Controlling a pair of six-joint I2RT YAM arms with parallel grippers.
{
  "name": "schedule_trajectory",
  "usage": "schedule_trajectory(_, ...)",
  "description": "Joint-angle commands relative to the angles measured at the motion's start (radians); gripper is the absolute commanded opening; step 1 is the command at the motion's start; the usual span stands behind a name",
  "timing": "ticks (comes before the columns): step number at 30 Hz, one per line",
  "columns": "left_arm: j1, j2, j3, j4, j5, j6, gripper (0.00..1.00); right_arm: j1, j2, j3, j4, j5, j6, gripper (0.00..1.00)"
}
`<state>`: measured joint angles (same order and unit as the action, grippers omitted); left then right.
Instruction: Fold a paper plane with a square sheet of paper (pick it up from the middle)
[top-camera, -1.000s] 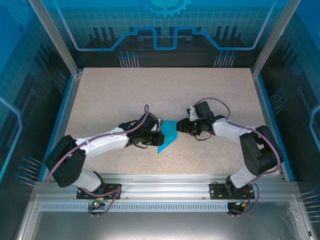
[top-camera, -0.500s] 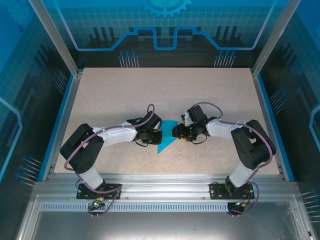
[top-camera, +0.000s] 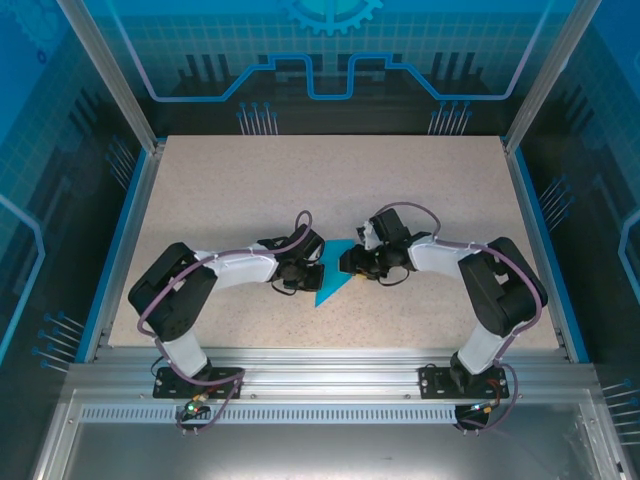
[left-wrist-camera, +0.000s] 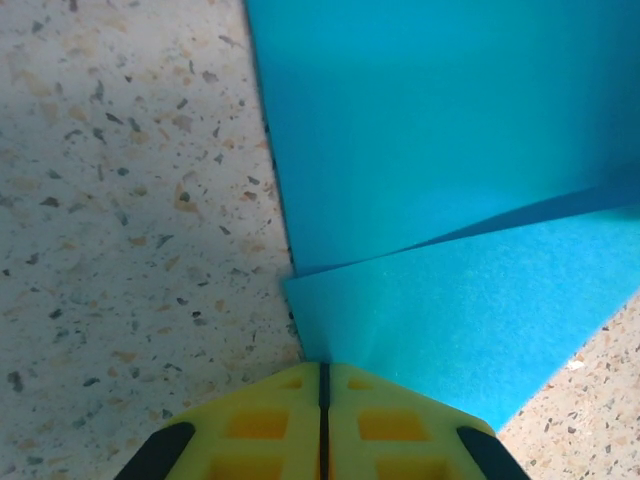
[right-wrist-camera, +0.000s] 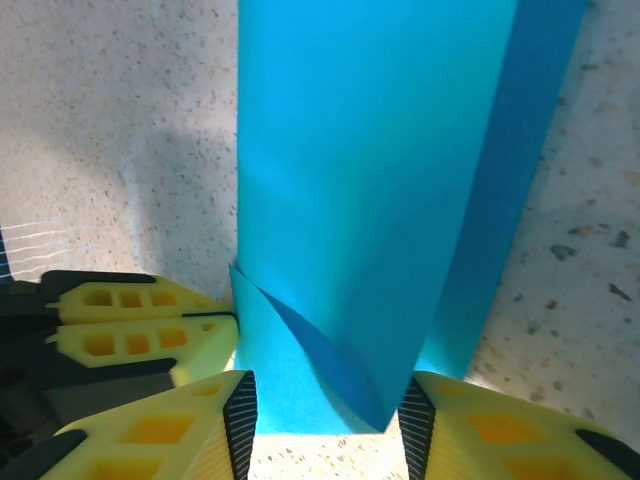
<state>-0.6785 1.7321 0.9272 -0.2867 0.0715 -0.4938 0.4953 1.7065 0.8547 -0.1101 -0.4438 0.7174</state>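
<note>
You find the folded paper sheet (top-camera: 334, 281) at frame center. The left gripper (left-wrist-camera: 323, 372) is clenched on its left edge. The right gripper (right-wrist-camera: 325, 400) straddles the right edge, fingers spread. Bare tabletop (top-camera: 300, 180) lies open on all sides.

Left arm (top-camera: 235, 268) and right arm (top-camera: 440, 256) wearing white and black shells, purple cables (top-camera: 300, 222) looping along them beyond the rail (top-camera: 330, 362), yellow fingers (left-wrist-camera: 262, 425) showing square pockets

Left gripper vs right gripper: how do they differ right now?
Left gripper has its fingers pressed together, pinching an edge of the folded paper; right gripper has its fingers spread with the paper between them. Left gripper reaches the paper from the left, right gripper from the right. Both sit low over the table.
</note>
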Motion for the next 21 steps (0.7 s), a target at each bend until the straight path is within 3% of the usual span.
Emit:
schedule_trajectory(1,0.006,0.014,0.012,0.009,0.010,0.017,0.10,0.017,0.025,0.018,0.004,-0.039,0.004,0.42)
schedule_trajectory(21,0.007,-0.011,0.021,0.005,0.016,0.009,0.11,0.052,0.091,0.136,-0.163,-0.005,-0.147,0.37)
